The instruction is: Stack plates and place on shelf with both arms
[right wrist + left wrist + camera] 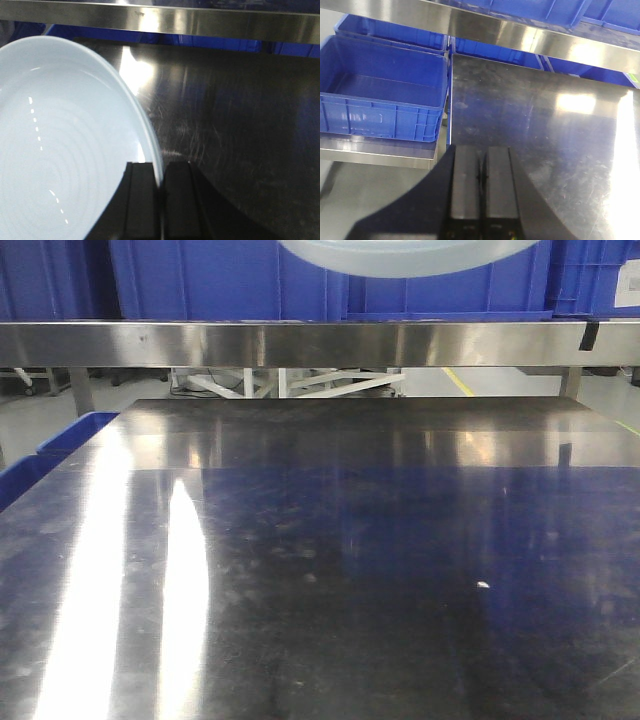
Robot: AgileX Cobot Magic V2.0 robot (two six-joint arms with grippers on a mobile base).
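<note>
The right hand (161, 167) grips a white plate (65, 150) by its rim.
The plate hangs above the steel desk (240, 125); the left hand (482, 152), above it too, is closed and empty.

a glossy white shallow plate (65, 150), rim pinched in the right claw (160, 169), is held aloft.

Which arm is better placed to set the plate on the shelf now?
Right. The right gripper pinches the plate by its rim, held up near the shelf edge in the front view. The left gripper is shut on nothing, over the table.
</note>
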